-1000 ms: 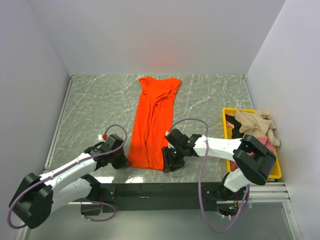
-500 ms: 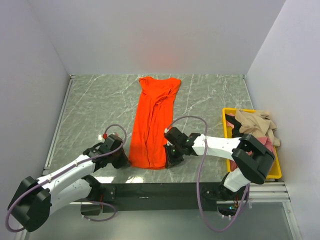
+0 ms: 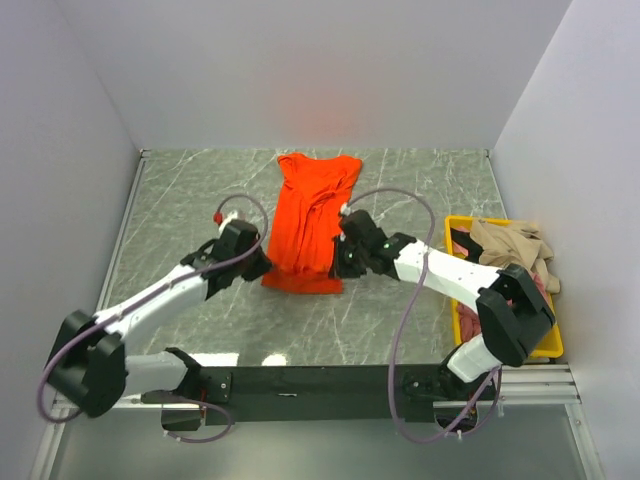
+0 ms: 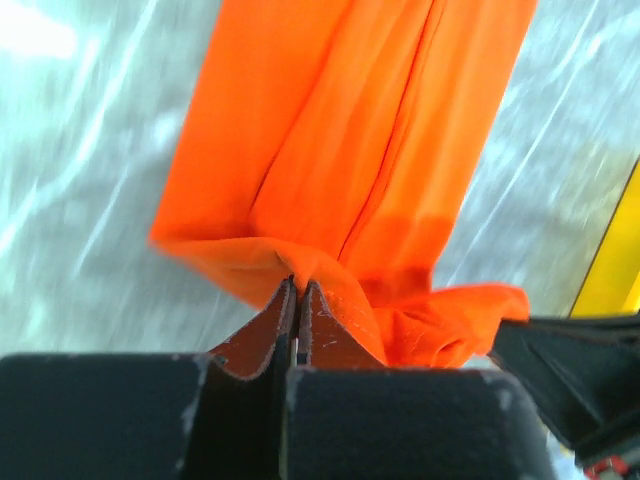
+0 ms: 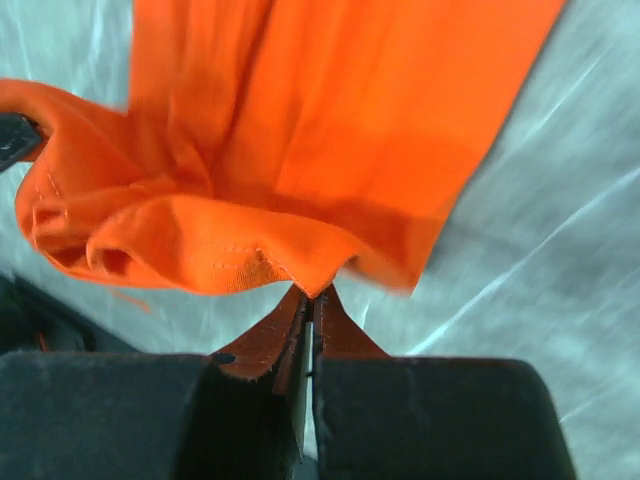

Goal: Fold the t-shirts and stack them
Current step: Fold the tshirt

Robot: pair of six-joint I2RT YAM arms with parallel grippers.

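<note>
The orange-red t-shirt [image 3: 312, 215] lies folded lengthwise down the middle of the table, its near hem lifted and doubled back over its lower part. My left gripper [image 3: 262, 268] is shut on the hem's left corner; in the left wrist view the cloth [image 4: 340, 180] is pinched at my left gripper [image 4: 297, 284]. My right gripper [image 3: 342, 262] is shut on the hem's right corner; in the right wrist view the cloth [image 5: 300, 150] meets my right gripper [image 5: 316, 294]. The beige t-shirt [image 3: 512, 248] and the pink t-shirt [image 3: 532, 288] lie bunched in the bin.
A yellow plastic bin [image 3: 458, 270] stands at the table's right edge with the crumpled shirts in it. White walls close the back and both sides. A black rail [image 3: 330, 378] runs along the near edge by the arm bases.
Both grippers have carried the shirt's near hem up and away from the near edge toward the collar. The visible shirt is now shorter, with a fold at its lower end.
</note>
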